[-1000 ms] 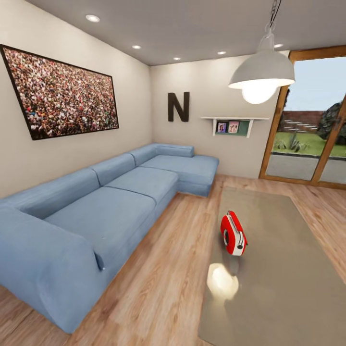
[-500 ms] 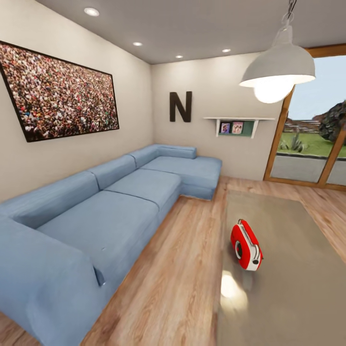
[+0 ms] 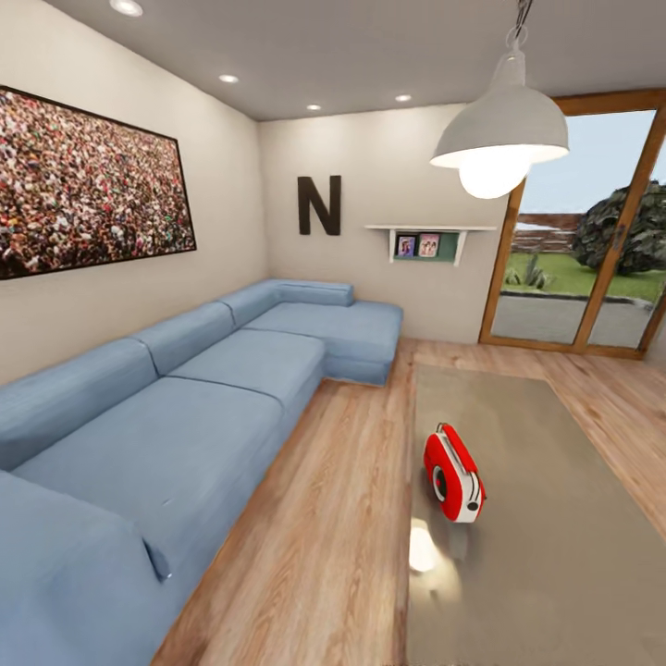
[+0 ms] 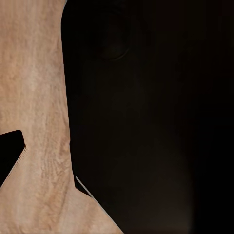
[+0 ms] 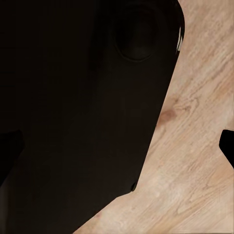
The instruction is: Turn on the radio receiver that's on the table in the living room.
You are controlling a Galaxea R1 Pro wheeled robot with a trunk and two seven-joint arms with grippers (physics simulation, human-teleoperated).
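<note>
The radio receiver (image 3: 453, 474) stands on the desk (image 3: 546, 536), near its left edge, with the sofa (image 3: 203, 388) across a strip of floor (image 3: 324, 518) to the left. A pendant lamp (image 3: 499, 129) hangs above the desk, the glass doors (image 3: 583, 268) behind it. A shelf (image 3: 425, 242) sits on the far wall, behind the sofa's end.

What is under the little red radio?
The radio receiver stands on the long grey-beige table. The tabletop directly beneath it is bare, and a lamp glare shines beside it.
</note>
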